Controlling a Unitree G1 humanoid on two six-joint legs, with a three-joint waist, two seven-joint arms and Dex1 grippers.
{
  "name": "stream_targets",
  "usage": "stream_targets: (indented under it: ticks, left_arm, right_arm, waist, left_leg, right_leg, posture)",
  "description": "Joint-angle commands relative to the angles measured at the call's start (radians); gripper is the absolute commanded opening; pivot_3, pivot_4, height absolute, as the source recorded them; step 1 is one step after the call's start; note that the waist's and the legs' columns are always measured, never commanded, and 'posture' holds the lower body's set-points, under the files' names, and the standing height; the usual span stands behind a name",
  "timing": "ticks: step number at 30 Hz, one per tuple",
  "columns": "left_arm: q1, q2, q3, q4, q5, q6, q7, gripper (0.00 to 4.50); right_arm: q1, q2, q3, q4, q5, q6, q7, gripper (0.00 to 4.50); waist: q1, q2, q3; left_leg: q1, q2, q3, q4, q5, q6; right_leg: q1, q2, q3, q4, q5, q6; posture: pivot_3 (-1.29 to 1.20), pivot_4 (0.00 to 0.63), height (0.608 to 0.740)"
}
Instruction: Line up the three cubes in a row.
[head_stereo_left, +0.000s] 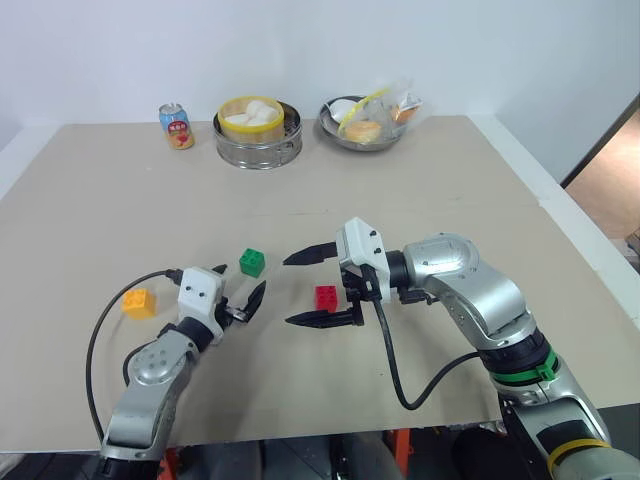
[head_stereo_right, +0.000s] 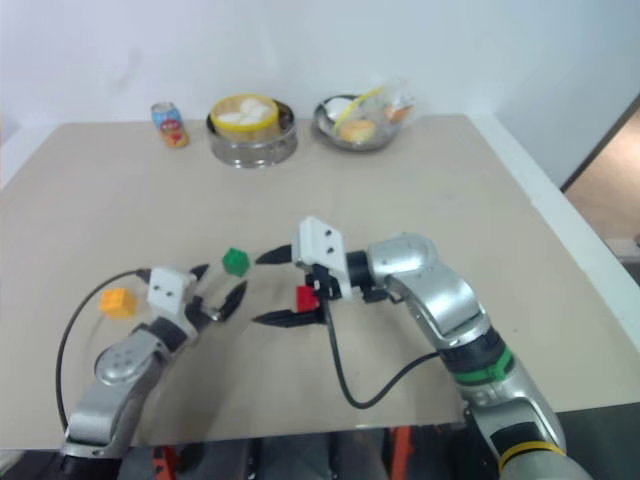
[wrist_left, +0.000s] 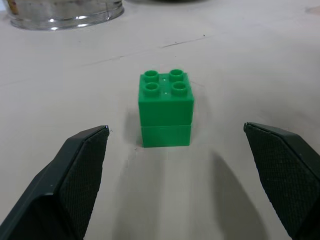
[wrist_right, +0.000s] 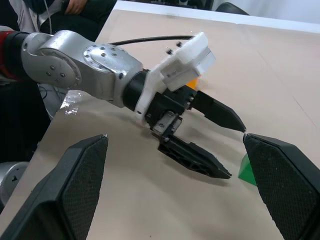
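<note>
facing a studded green cube (wrist_left: 165, 108), wide-open empty left gripper (head_stereo_left: 243, 289); right gripper (head_stereo_left: 303, 289) likewise

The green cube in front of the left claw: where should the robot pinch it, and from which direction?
Probably by its two flat upright sides, one finger on each. The green cube sits upright on the table, studs up, squarely facing the open left gripper, which points at it nearly level. Sliding straight ahead until the fingers straddle it looks simplest; the studded top offers a poorer surface.
</note>
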Motion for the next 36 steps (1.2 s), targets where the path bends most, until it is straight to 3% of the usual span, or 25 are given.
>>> stream_targets:
  ticks: [1,12,22,30,36]
  left_arm:
    - [-0.039,0.000,-0.001,0.020,0.006,-0.008,-0.005,4.50]
    - [-0.141,0.004,-0.011,0.139,0.012,-0.011,-0.053,4.50]
    - [-0.181,0.005,-0.029,0.188,0.034,-0.033,-0.081,1.31]
    - [-0.172,0.084,-0.023,0.185,0.035,-0.058,-0.171,1.32]
    - [-0.163,0.177,-0.017,0.169,-0.034,-0.110,-0.357,1.32]
  right_arm:
    - [-0.014,0.000,-0.020,-0.014,-0.005,-0.020,-0.004,4.48]
    - [-0.017,0.012,-0.042,-0.008,-0.008,-0.011,-0.044,4.48]
    - [0.061,0.049,-0.052,-0.023,-0.022,0.050,-0.161,4.50]
    - [0.100,0.056,-0.123,-0.072,0.033,0.186,-0.280,4.50]
    - [0.122,0.019,-0.126,-0.116,0.029,0.188,-0.279,4.50]
  waist:
    - [0.000,0.000,0.000]
    - [0.000,0.000,0.000]
    - [0.000,0.000,0.000]
    - [0.000,0.000,0.000]
    - [0.000,0.000,0.000]
  left_leg:
    - [0.000,0.000,0.000,0.000,0.000,0.000]
    - [0.000,0.000,0.000,0.000,0.000,0.000]
    - [0.000,0.000,0.000,0.000,0.000,0.000]
    - [0.000,0.000,0.000,0.000,0.000,0.000]
    - [0.000,0.000,0.001,0.000,0.000,0.000]
  right_leg:
    - [0.000,0.000,0.000,0.000,0.000,0.000]
    - [0.000,0.000,0.000,0.000,0.000,0.000]
    - [0.000,0.000,0.001,0.000,0.001,0.000]
    - [0.000,0.000,0.001,0.000,0.001,0.000]
    - [-0.001,0.000,0.001,0.000,0.001,0.000]
  posture:
    - [0.00,0.150,0.740]
    - [0.00,0.150,0.740]
    - [0.00,0.150,0.740]
    - [0.00,0.150,0.740]
    - [0.00,0.150,0.740]
